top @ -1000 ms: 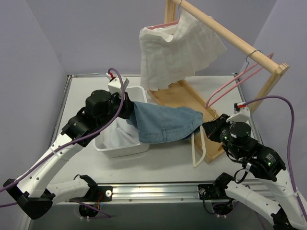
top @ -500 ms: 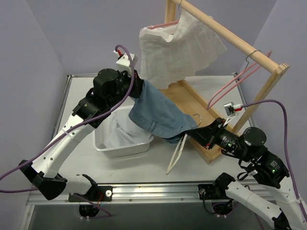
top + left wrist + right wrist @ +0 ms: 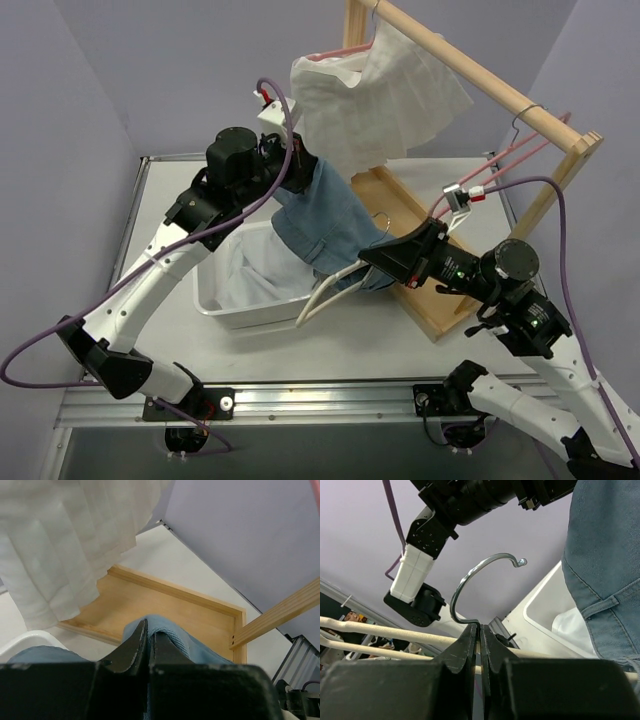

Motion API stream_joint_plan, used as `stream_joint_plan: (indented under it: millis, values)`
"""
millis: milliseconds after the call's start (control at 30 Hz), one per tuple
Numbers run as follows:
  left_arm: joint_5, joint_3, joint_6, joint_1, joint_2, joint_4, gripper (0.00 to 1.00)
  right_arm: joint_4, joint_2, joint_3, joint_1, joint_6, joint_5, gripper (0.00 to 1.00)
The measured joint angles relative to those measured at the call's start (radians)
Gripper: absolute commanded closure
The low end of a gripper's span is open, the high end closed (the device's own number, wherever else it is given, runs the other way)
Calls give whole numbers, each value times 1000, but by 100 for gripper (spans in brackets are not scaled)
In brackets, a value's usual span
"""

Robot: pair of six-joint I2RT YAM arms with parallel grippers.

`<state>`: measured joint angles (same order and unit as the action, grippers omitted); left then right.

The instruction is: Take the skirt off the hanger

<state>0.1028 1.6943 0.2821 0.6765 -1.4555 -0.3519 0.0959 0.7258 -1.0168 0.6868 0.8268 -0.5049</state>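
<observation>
My left gripper [image 3: 303,176] is shut on an edge of the blue denim skirt [image 3: 330,225] and holds it high above the white bin; in the left wrist view the denim [image 3: 200,645] folds over my closed gripper [image 3: 149,632]. My right gripper [image 3: 372,262] is shut on the neck of the cream hanger [image 3: 322,296], just below its metal hook [image 3: 383,216]. In the right wrist view the gripper [image 3: 480,629] pinches the hook's [image 3: 470,582] base, with the skirt [image 3: 605,570] hanging at right. The skirt's lower end still meets the hanger's arm.
A white bin [image 3: 205,292] holding white cloth sits under the skirt. A wooden rack [image 3: 470,75] carries a white pleated skirt [image 3: 370,100] and pink hangers [image 3: 500,165]; its base tray [image 3: 400,215] lies behind the grippers.
My left gripper has risen and moved back with the skirt. My right gripper has swung left and up with the hanger, which now points over the bin's front.
</observation>
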Motion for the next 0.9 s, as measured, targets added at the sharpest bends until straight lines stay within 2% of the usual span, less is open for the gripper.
stream_joint_plan:
  millis: [167,367,467,600,733,900]
  values:
    - [-10,98,-45,-5,-1,5,98,41,-42,-29,0,3,-4,100]
    - [-16,138,-70,-5,-22,22,98,300,-103,8,0,114,-42,100]
    - [-11,138,-69,-6,-53,21,98,359,-86,8,0,140,-53,100]
    - [-9,140,-75,-8,-78,5,98,204,-76,-36,0,84,-16,100]
    - [-10,208,-96,-11,-81,-49,98,38,-96,-76,0,17,47,100]
    - [-47,254,-142,-11,-22,-22,98,-114,-175,-65,0,-16,116,100]
